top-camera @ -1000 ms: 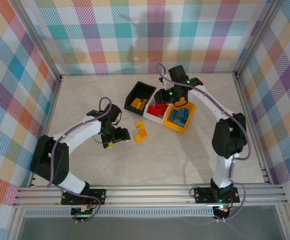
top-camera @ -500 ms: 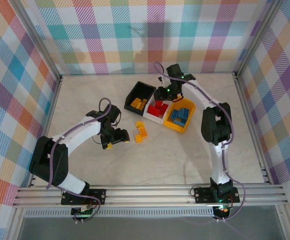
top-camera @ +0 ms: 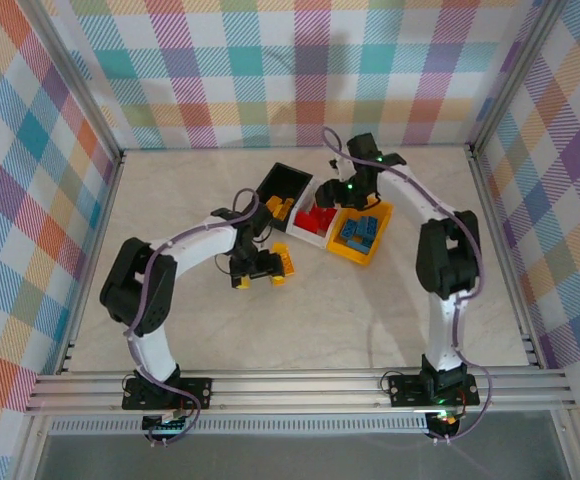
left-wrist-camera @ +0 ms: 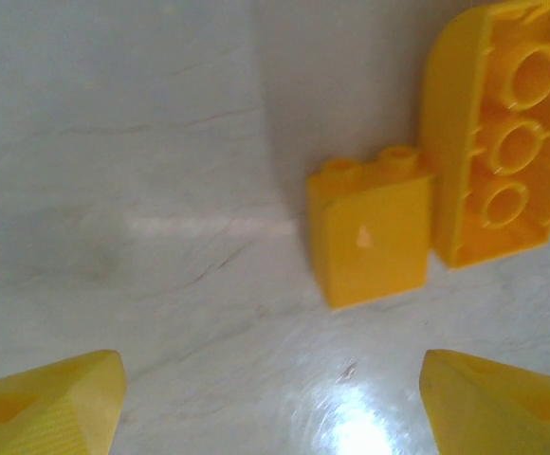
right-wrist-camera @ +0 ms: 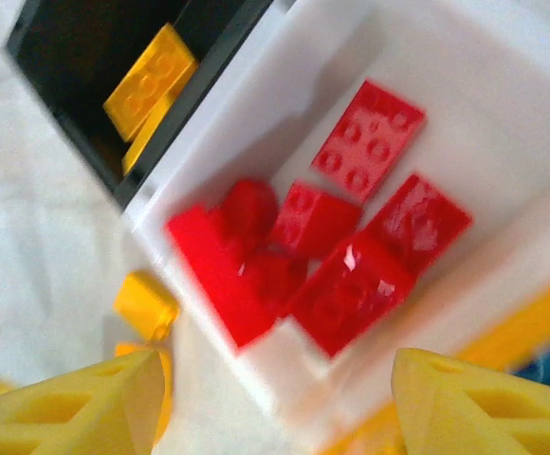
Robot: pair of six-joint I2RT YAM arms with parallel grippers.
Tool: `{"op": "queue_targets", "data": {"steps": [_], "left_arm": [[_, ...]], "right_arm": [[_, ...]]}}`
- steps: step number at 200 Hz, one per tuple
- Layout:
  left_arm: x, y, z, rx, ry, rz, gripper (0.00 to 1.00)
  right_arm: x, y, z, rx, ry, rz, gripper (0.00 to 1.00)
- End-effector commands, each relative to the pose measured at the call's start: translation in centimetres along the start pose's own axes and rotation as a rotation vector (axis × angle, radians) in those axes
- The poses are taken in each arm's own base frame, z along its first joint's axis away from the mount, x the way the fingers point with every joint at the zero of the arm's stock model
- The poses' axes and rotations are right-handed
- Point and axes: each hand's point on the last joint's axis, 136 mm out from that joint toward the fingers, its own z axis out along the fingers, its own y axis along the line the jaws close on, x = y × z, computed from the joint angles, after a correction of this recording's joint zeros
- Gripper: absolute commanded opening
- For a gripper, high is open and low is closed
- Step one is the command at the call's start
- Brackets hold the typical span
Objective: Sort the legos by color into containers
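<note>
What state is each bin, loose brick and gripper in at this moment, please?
Black bin: holds yellow bricks.
White bin: holds red bricks.
Yellow bin: holds blue bricks.
Small loose brick: lying on the table, unsorted.
Large loose brick: upside down beside it.
Left gripper: open, empty.
Right gripper: open, empty, above the white bin.

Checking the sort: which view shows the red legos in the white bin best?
Right wrist: it looks down on the red legos, separate bricks with studs visible. Top external shows them as a small red patch.
</note>
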Motion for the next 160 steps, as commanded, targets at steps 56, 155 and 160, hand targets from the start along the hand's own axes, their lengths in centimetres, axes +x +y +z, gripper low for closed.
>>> {"op": "queue_targets", "data": {"steps": [56,155,160], "left_arm": [[-1.0,-1.2,3.8,-0.060,0.041,0.002,0.81],[-1.1,0.4,4.5,-0.145,0.044,-0.010,0.49],[-1.0,0.5,4.5,-0.149,0.044,-0.009,0.47]], "right_arm": [[8.6,3.1,-8.5,-0.076,-0.093,0.034,0.66],[9.3,3.7,-8.6,-0.126,-0.101,0.048,0.64],[9.2,3.8,-8.5,-0.132,-0.099,0.050,0.64]]}}
